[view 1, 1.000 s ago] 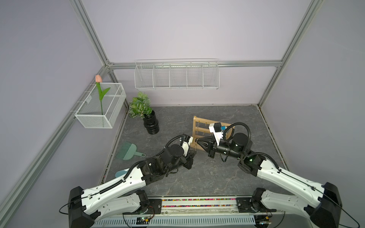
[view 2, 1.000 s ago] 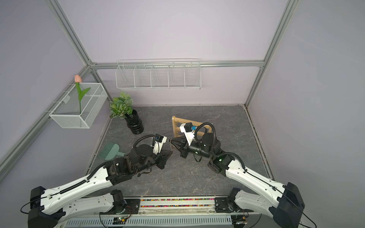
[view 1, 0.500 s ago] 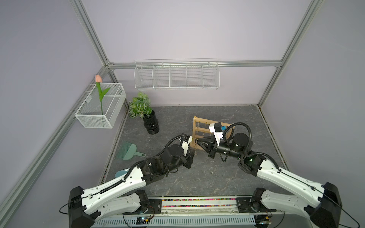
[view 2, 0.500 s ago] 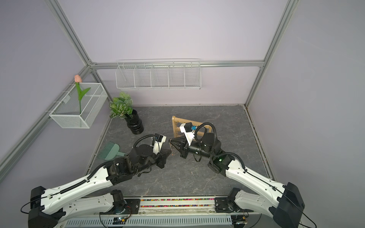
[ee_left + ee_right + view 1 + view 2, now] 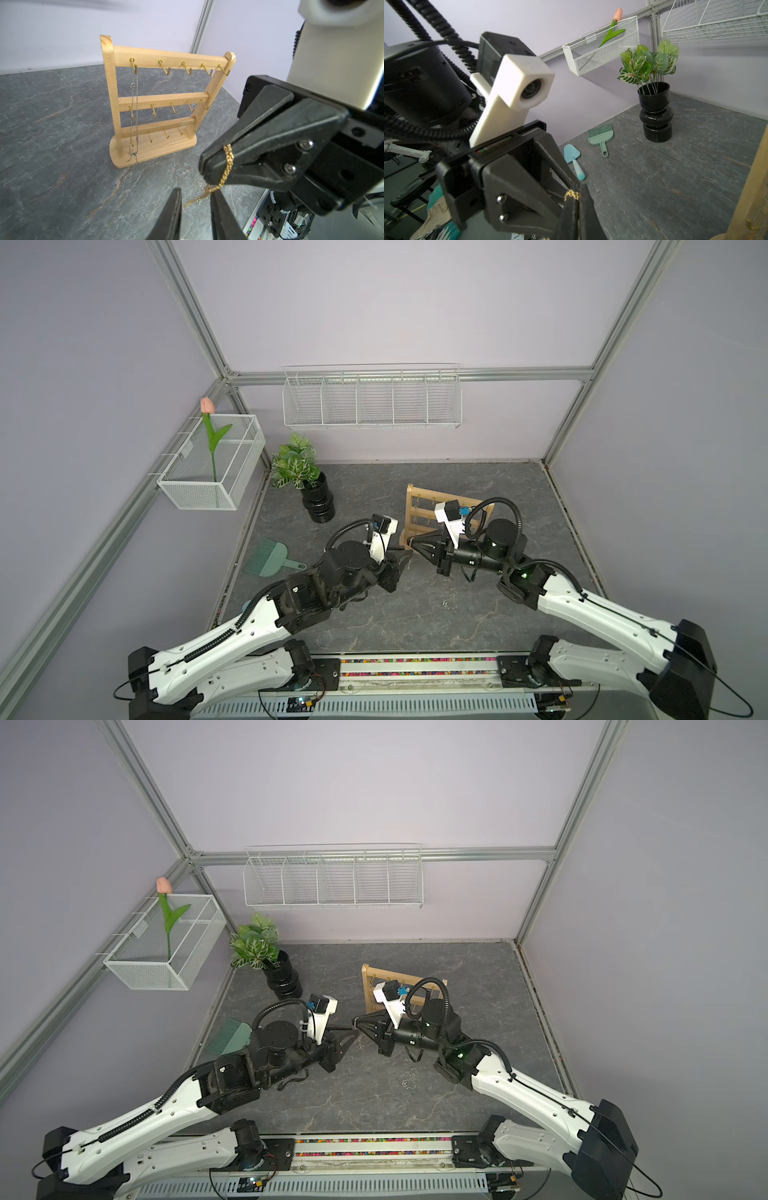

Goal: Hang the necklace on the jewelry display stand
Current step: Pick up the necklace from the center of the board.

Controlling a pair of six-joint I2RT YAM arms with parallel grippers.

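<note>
The jewelry display stand (image 5: 162, 99) is a light wooden rack with gold hooks, standing behind both grippers in both top views (image 5: 419, 506) (image 5: 374, 986). The gold necklace (image 5: 228, 160) is pinched in my right gripper (image 5: 204, 166), which is shut on it (image 5: 572, 195). The chain hangs down past one fingertip of my left gripper (image 5: 195, 192). That gripper's jaws stand apart, and the chain crosses behind the gap between them. The two grippers meet tip to tip just in front of the stand's left end (image 5: 409, 551) (image 5: 354, 1029).
A silver necklace (image 5: 134, 108) hangs from the stand's first top hook. A black vase with a plant (image 5: 318, 504), a green brush (image 5: 270, 560) and a blue trowel (image 5: 572, 158) lie to the left. White wire baskets (image 5: 372, 400) (image 5: 212, 464) hang on the walls.
My left gripper's jaws have parted from shut. My left arm has risen a little, the right arm stays almost where it was, and the right gripper keeps its hold on the chain.
</note>
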